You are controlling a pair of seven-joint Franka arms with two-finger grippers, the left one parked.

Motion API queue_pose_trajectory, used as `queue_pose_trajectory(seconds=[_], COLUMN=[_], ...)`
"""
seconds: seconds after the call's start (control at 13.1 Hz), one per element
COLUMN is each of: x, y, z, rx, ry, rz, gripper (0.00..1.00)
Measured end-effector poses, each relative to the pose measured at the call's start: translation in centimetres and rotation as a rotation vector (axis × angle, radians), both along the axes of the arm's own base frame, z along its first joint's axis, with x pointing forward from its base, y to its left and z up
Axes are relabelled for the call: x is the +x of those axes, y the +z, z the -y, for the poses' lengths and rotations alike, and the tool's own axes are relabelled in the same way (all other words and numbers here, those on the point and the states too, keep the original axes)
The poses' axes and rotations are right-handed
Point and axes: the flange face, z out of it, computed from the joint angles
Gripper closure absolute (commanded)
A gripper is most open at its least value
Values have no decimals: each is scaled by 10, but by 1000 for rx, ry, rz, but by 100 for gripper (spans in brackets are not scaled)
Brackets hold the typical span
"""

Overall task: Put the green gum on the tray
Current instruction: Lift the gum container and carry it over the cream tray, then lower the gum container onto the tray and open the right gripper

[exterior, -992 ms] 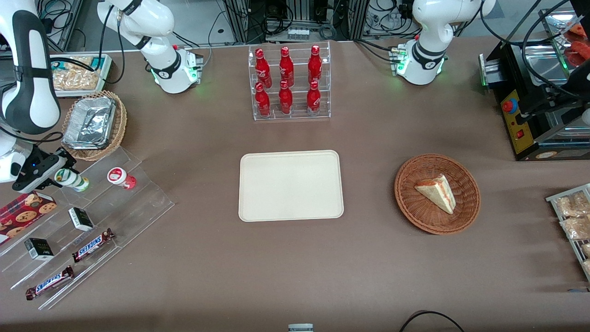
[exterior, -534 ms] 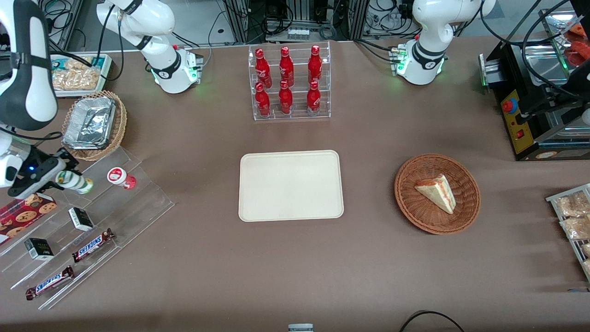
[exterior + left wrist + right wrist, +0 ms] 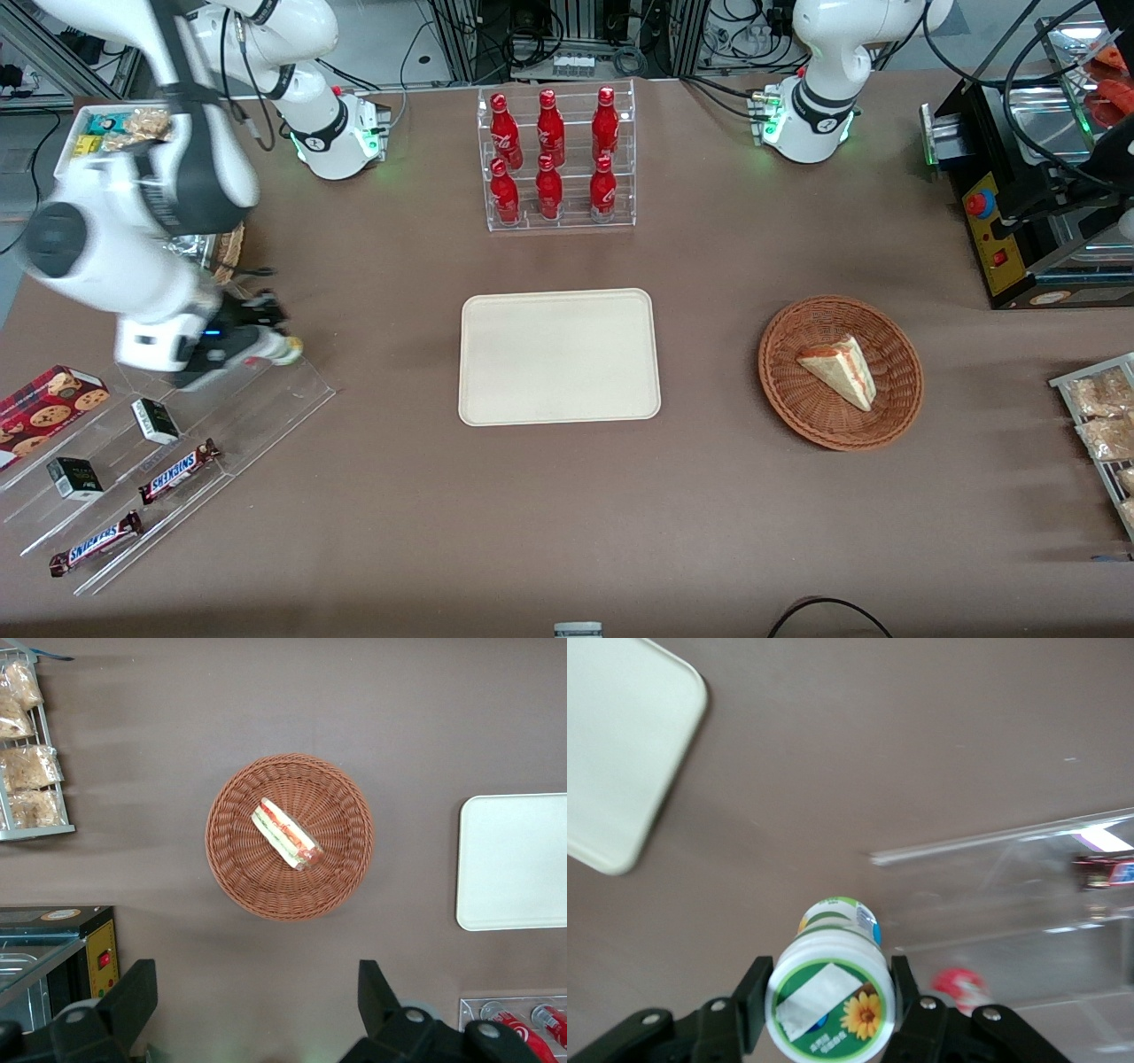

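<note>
My right gripper point(image 3: 266, 346) is shut on the green gum point(image 3: 282, 348), a small white bottle with a green label band. It holds it above the acrylic stepped stand's point(image 3: 190, 416) edge nearest the tray. In the right wrist view the gum's green-marked lid point(image 3: 828, 1005) sits between both fingers point(image 3: 751, 1003). The cream-beige tray point(image 3: 558, 356) lies flat at the table's middle, toward the parked arm's end from the gripper; its corner shows in the right wrist view point(image 3: 620, 753). The red-lidded gum point(image 3: 961, 988) stays on the stand, hidden by my arm in the front view.
The stand also holds Snickers bars point(image 3: 177, 470), small dark boxes point(image 3: 155, 420) and a cookie box point(image 3: 49, 404). A rack of red cola bottles point(image 3: 555, 159) stands farther from the front camera than the tray. A wicker basket with a sandwich point(image 3: 840, 372) lies toward the parked arm's end.
My gripper has lifted the green gum off the stand's upper step and carried it sideways toward the tray. The arm now covers the red gum and the foil-tray basket.
</note>
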Motion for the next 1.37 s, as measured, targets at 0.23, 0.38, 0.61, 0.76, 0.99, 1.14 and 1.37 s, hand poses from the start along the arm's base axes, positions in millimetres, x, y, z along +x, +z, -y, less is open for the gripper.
queue_pose_trajectory(seconds=[0.23, 0.38, 0.61, 0.76, 0.99, 1.14, 1.37], x=[-4, 1, 2, -7, -19, -22, -23], y=[-28, -43, -71, -91, -110, -117, -139], z=[-88, -140, -216, -263, -319, -347, -369], rx=[3, 17, 22, 20, 17, 20, 13], ry=[-142, -228, -331, -382, -462, -491, -516], rz=[-29, -27, 12, 26, 36, 46, 63], gripper=[100, 100, 100, 100, 100, 100, 100])
